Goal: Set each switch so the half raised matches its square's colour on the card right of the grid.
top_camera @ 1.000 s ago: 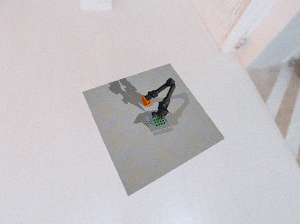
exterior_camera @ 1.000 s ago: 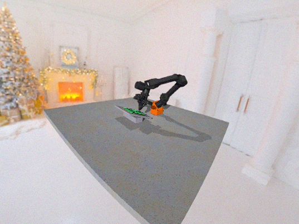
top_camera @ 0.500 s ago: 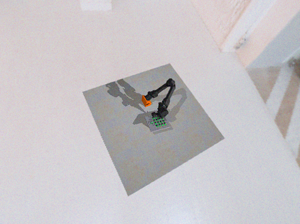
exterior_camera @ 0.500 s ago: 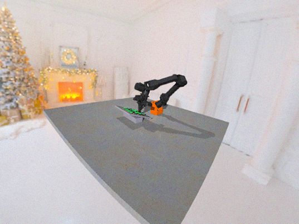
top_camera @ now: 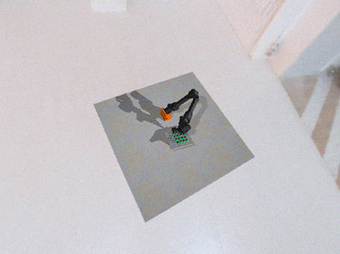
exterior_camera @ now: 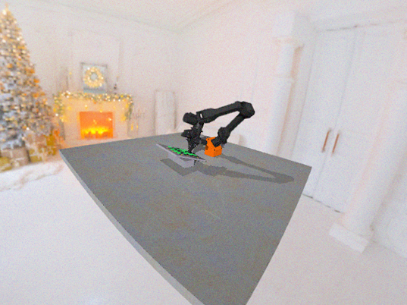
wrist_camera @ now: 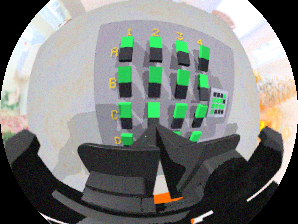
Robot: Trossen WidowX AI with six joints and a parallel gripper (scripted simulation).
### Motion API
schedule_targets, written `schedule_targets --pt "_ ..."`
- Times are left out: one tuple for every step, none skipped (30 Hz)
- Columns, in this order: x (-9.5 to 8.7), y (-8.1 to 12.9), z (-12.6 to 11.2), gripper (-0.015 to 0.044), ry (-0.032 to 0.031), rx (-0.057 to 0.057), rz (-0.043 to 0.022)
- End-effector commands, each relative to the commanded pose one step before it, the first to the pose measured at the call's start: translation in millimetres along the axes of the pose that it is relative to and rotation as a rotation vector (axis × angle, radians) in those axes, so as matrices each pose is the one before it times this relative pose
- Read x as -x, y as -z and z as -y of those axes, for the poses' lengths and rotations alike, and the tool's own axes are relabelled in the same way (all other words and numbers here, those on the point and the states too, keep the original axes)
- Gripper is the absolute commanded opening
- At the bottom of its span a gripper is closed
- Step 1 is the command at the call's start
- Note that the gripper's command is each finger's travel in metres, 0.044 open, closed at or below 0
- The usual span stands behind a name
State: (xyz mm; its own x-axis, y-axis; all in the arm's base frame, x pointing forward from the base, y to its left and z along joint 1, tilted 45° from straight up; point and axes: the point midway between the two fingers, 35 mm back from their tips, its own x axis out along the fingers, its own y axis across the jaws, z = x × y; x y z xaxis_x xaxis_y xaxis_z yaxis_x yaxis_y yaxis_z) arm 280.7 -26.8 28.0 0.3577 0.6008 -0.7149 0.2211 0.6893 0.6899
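Observation:
A grey panel (wrist_camera: pixel 105 38) (top_camera: pixel 175 148) (exterior_camera: pixel 184 162) carries a grid of rocker switches (wrist_camera: pixel 154 82) with green and dark grey halves, in rows lettered A to D. The small card (wrist_camera: pixel 218 103) lies at the panel's right edge, beside the middle rows. My gripper (wrist_camera: pixel 153 127) (top_camera: pixel 178 131) (exterior_camera: pixel 190 149) is shut and empty. Its tip is low over the second-nearest row, at the second switch from the left. That switch is partly hidden behind the fingers, so I cannot tell whether the tip touches it. The card's squares are too small to read.
The panel sits on a grey table (top_camera: pixel 160 185) (exterior_camera: pixel 194 218). The arm's orange base (top_camera: pixel 166 114) (exterior_camera: pixel 213 149) stands just behind the panel.

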Motion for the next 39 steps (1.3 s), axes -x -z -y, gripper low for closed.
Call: schedule_targets --pt "-0.7 -0.25 -0.47 0.0 -0.00433 -0.0054 0.00138" --pt "-0.13 0.0 0.0 0.0 -0.00001 0.0 0.0" --pt "-0.13 0.0 0.0 0.0 -0.00001 0.0 0.0" --pt "-0.13 0.0 0.0 0.0 -0.00001 0.0 0.0" --pt "-0.13 0.0 0.0 0.0 -0.00001 0.0 0.0" --pt "-0.13 0.0 0.0 0.0 -0.00001 0.0 0.0" --pt "-0.13 0.0 0.0 0.0 -0.00001 0.0 0.0" --pt "-0.13 0.0 0.0 0.0 -0.00001 0.0 0.0" --pt "-0.13 0.0 0.0 0.0 -0.00001 0.0 0.0" --pt "-0.13 0.0 0.0 0.0 -0.00001 0.0 0.0" --pt "-0.13 0.0 0.0 0.0 -0.00001 0.0 0.0" --pt "-0.13 0.0 0.0 0.0 -0.00001 0.0 0.0" --pt "-0.13 0.0 0.0 0.0 -0.00001 0.0 0.0" --pt "-0.13 0.0 0.0 0.0 -0.00001 0.0 0.0" --pt "-0.13 0.0 0.0 0.0 -0.00001 0.0 0.0" --pt "-0.13 0.0 0.0 0.0 -0.00001 0.0 0.0" --pt "-0.13 0.0 0.0 0.0 -0.00001 0.0 0.0" --pt "-0.13 0.0 0.0 0.0 -0.00001 0.0 0.0" --pt "-0.13 0.0 0.0 0.0 -0.00001 0.0 0.0" --pt "-0.13 0.0 0.0 0.0 -0.00001 0.0 0.0" --pt "-0.13 0.0 0.0 0.0 -0.00001 0.0 0.0" --pt "-0.13 0.0 0.0 0.0 -0.00001 0.0 0.0" --pt "-0.13 0.0 0.0 0.0 -0.00001 0.0 0.0" --pt "-0.13 0.0 0.0 0.0 -0.00001 0.0 0.0" --pt "-0.13 0.0 0.0 0.0 -0.00001 0.0 0.0" --pt "-0.13 0.0 0.0 0.0 -0.00001 0.0 0.0" --pt "-0.13 0.0 0.0 0.0 -0.00001 0.0 0.0" --pt "-0.13 0.0 0.0 0.0 -0.00001 0.0 0.0" --pt "-0.13 0.0 0.0 0.0 -0.00001 0.0 0.0" --pt "-0.13 0.0 0.0 0.0 -0.00001 0.0 0.0" --pt "-0.13 0.0 0.0 0.0 -0.00001 0.0 0.0" --pt "-0.13 0.0 0.0 0.0 -0.00001 0.0 0.0" --pt "-0.13 0.0 0.0 0.0 -0.00001 0.0 0.0" --pt "-0.13 0.0 0.0 0.0 -0.00001 0.0 0.0" --pt "-0.13 0.0 0.0 0.0 -0.00001 0.0 0.0" --pt "-0.13 0.0 0.0 0.0 -0.00001 0.0 0.0" --pt "-0.13 0.0 0.0 0.0 -0.00001 0.0 0.0" --pt "-0.13 0.0 0.0 0.0 -0.00001 0.0 0.0" --pt "-0.13 0.0 0.0 0.0 -0.00001 0.0 0.0"
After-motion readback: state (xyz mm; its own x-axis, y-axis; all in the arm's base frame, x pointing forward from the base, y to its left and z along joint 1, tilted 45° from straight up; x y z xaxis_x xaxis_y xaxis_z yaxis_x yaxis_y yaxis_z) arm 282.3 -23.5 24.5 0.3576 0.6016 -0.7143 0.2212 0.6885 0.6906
